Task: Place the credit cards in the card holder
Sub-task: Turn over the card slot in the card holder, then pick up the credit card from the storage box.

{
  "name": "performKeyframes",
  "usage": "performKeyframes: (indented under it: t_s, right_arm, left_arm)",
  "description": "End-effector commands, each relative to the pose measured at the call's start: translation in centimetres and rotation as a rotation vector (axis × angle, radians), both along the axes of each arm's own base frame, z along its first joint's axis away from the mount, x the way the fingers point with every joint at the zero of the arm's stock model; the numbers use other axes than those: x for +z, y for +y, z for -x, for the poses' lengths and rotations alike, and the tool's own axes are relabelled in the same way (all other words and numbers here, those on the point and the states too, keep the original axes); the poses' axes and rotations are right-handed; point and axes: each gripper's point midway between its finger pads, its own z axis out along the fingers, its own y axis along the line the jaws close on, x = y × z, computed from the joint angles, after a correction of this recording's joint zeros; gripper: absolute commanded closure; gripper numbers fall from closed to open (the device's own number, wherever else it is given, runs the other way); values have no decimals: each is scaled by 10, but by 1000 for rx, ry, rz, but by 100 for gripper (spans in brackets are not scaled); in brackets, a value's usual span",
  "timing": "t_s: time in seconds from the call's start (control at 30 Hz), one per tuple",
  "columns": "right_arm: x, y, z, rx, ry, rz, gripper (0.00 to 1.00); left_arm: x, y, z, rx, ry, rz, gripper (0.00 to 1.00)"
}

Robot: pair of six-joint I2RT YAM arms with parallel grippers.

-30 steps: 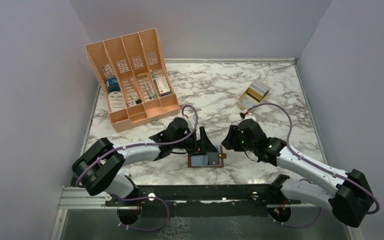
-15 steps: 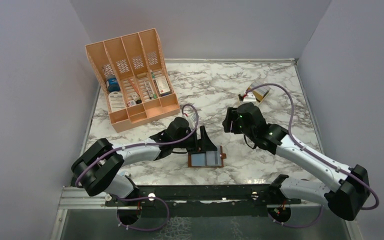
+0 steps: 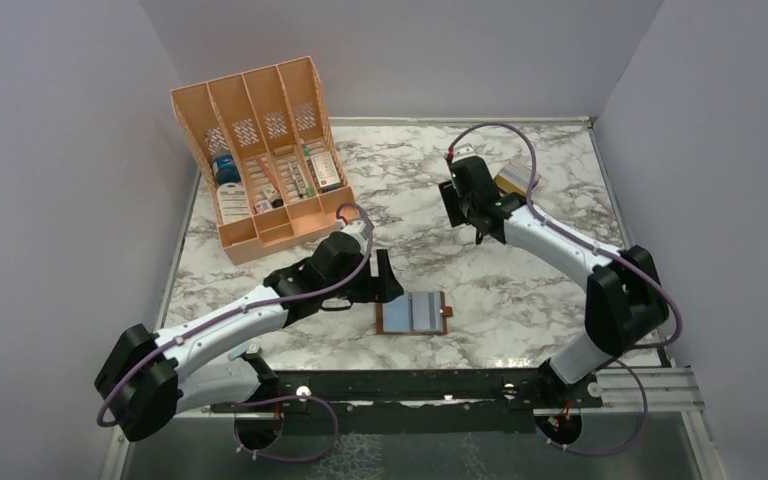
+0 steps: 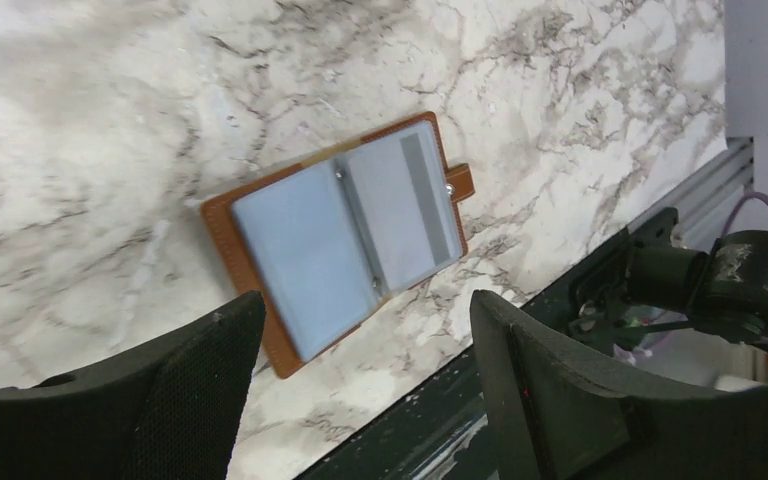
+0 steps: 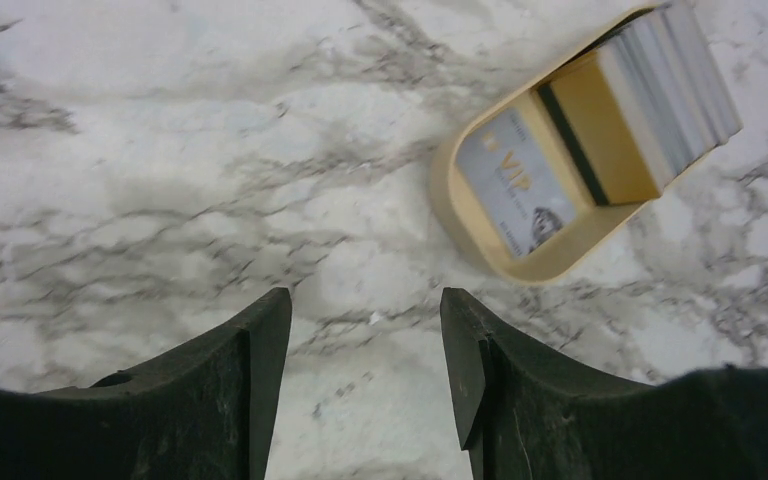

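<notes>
The brown card holder (image 3: 412,314) lies open and flat near the table's front edge, its bluish sleeves facing up (image 4: 345,235). A card with a grey stripe (image 4: 420,185) sits in its right sleeve. My left gripper (image 3: 385,278) hovers open just left of the holder (image 4: 365,305), touching nothing. The credit cards (image 5: 660,95) stand stacked in a tan stand (image 5: 520,255) at the back right, one "VIP" card leaning in front. My right gripper (image 3: 463,222) is open and empty over bare marble (image 5: 365,298), short of the stand (image 3: 513,180).
The big orange slotted organiser (image 3: 260,160) with boxes and bottles stands at the back left. A black metal rail (image 3: 410,385) runs along the table's front edge, close to the holder. Grey walls close in on three sides.
My right arm has swung away from the card holder to the back right, towards the stand, and its jaws have widened. My left gripper has drawn back a little to the left of the holder.
</notes>
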Motion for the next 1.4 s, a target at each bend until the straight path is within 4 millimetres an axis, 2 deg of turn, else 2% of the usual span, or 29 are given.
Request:
performKeyframes:
  t_s: [0.0,0.13,0.23,0.37,0.47,0.67,0.9,1.0,1.23,1.37]
  right_arm:
    - [1,-30,-49,1,-16,183,43]
    - [-9,-63,-82,-63,22,305,41]
    - [-14,-82,-102,-86,39,327,40]
    - [-10,-101,-123,-79,1,376,40]
    - [-14,-114,-133,-70,16,409,40]
    - [-22,-123,-143,-44,16,462,40]
    - [-38,-140,-145,-64,44,493,41]
    - [-39,-151,-146,-102,42,530,42]
    - [-36,-150,-152,-93,23,496,45]
    - [-44,-143,-151,-53,50,466,45]
  left_arm:
    - [20,40,-7,34,-149,-154,23]
    - [51,52,-5,15,-251,-149,22]
    - [69,49,1,-28,-284,-101,22]
    - [76,56,5,-43,-289,-136,22]
    - [75,62,4,-34,-307,-160,21]
    - [75,71,4,1,-318,-168,21]
    - [80,73,4,11,-334,-158,20]
    - [81,74,3,16,-336,-158,20]
    - [83,77,3,32,-345,-153,20]
    - [84,78,3,37,-347,-154,20]
